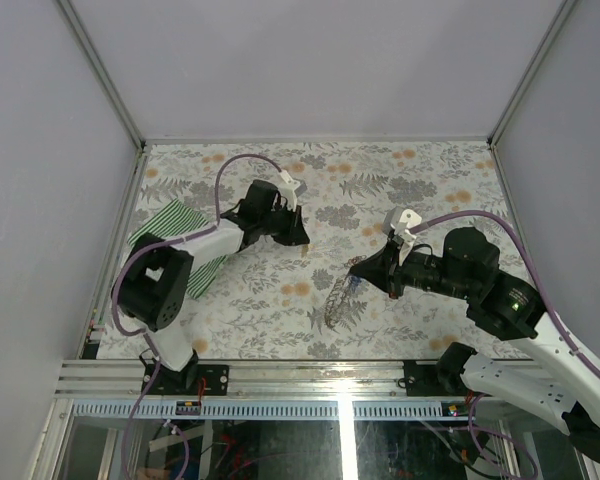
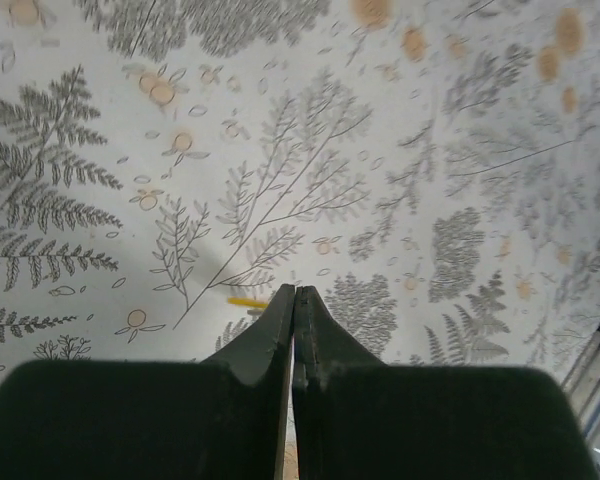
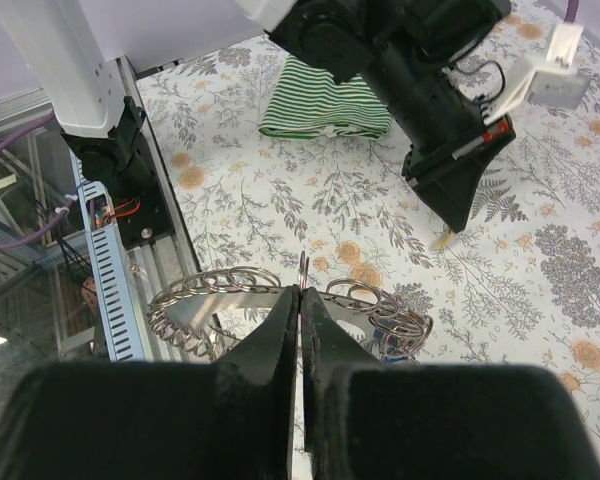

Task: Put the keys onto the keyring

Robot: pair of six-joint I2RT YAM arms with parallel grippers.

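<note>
Right tool (image 3: 298, 292), its jaws pressed together on a thin loop of the keyring (image 3: 215, 300), holds the chain coil high over the middle of the tabletop (image 1: 430, 180). Left tool (image 2: 293, 291) is closed on a yellow key (image 2: 245, 301) mid-tabletop, with open room around it. Striped cloth (image 1: 170, 215) lies by the left edge.

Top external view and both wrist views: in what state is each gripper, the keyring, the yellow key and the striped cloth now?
left gripper: shut, low over the table.
right gripper: shut on the keyring.
keyring: off the table, hanging in loops from the right gripper.
yellow key: at the left gripper's tip; gripped or not, I cannot tell.
striped cloth: folded, lying on the table.
</note>
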